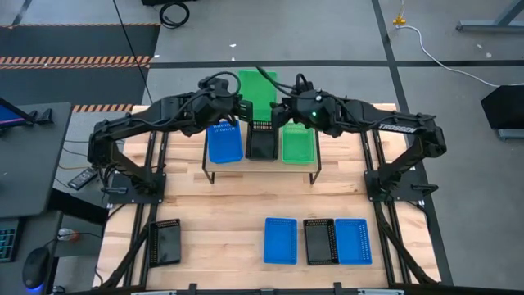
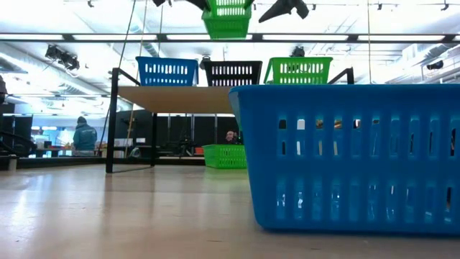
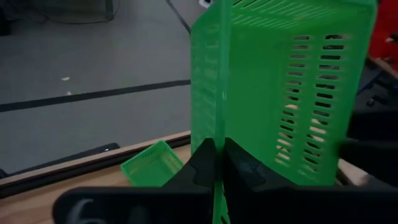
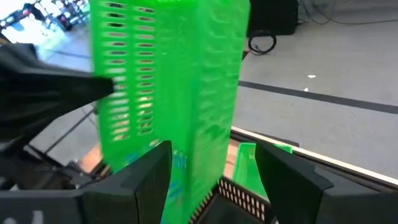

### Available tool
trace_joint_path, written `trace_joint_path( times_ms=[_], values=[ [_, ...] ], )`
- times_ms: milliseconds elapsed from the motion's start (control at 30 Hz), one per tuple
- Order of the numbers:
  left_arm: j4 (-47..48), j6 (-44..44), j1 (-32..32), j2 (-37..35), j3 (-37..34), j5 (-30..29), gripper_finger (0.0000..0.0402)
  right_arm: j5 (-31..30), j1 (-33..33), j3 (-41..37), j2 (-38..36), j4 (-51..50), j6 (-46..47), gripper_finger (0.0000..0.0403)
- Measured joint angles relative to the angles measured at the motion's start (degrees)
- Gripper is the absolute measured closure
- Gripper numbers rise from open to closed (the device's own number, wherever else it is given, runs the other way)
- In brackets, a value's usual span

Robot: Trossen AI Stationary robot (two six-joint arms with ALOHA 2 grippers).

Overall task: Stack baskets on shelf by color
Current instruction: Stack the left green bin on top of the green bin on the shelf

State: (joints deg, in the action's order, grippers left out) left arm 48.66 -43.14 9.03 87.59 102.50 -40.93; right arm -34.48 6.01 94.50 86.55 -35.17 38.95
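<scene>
A green basket [image 1: 258, 88] hangs in the air above the shelf's [image 1: 260, 166] far edge, seen high up in the low view [image 2: 227, 18]. My left gripper [image 3: 219, 146] is shut on it. My right gripper [image 4: 214, 162] is open. Its fingers stand on either side of the same basket's [image 4: 186, 81] nearer corner, and I cannot tell whether they touch it. On the shelf rest a blue basket [image 1: 225, 144], a black basket [image 1: 262, 142] and a green basket [image 1: 299, 144], side by side on their bottoms. My left gripper pinches one thin wall of the green basket at its edge [image 3: 217, 127] between its two fingers, coming from the table's left and slanting a little down. The basket extends past the fingertips, lifted clear above the shelf.
Another green basket [image 2: 224, 155] lies on the table beyond the shelf. Near the front edge lie a black basket [image 1: 164, 242] at the left and a blue [image 1: 280, 241], a black [image 1: 319, 241] and a blue basket [image 1: 353, 241] at the right. A person stands in the room behind.
</scene>
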Motion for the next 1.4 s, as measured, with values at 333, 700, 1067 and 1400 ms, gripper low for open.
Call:
trace_joint_path(
  times_ms=[333, 700, 1067, 1400],
  values=[
    [-2.7, 4.8, -2.2, 0.3, 0.0, 0.3, 0.037, 1.6, 2.7, 0.0, 1.1, -1.6, -0.8, 0.021],
    [-3.4, 6.4, -2.9, -0.2, 0.0, 3.2, 0.0279, 5.3, 2.8, 0.0, 0.8, -10.3, 0.5, 0.0387],
    [-4.4, 18.0, -3.9, -6.8, 0.1, 3.2, 0.0245, 16.7, 3.5, 0.0, -6.4, -29.9, 18.4, 0.0393],
    [-4.6, 27.2, -5.3, -9.5, 0.0, 6.9, 0.025, 20.4, 2.6, 0.0, -8.4, -41.2, 31.6, 0.0393]
  ],
)
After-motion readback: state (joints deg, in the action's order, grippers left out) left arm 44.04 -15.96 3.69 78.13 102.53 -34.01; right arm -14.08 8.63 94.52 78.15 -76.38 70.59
